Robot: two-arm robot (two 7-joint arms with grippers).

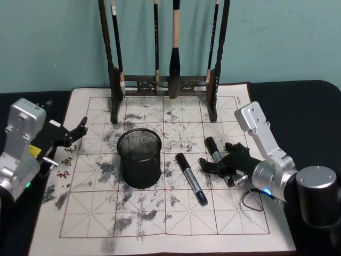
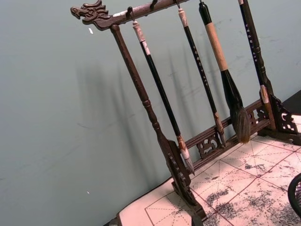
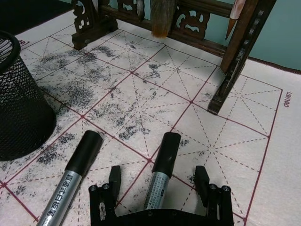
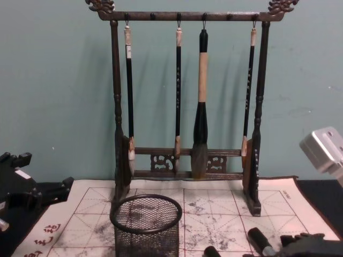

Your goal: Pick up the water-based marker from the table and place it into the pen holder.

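**Right jaws open astride one of two markers**

The right arm comes in low from the right side of the table [image 1: 311, 104]. Its forearm slopes down to the mat [image 1: 176, 216], and the right gripper [image 3: 158, 176] lies nearly flat, pointing towards the rack [image 4: 185, 16]. Its jaws stand open, with one of the fingers [image 3: 114, 176] on each side of a marker [image 3: 168, 149]. There is a gap on both sides, so neither finger touches it. This marker lies flat on the mat between the jaws, its black cap just past the fingertips.

The left arm is at the mat's left edge, and the left gripper [image 1: 74, 133] is aimed towards the rack; I cannot tell whether it is open or closed.

There are two markers. The second marker [image 3: 77, 167] lies outside the jaws on the robot's left, just beside them and roughly parallel to the first. The one holder [image 1: 141, 170] stands upright farther out on that same side, apart from both markers. The one rack stands ahead of the jaws, with four brushes [image 4: 202, 96] hanging from it
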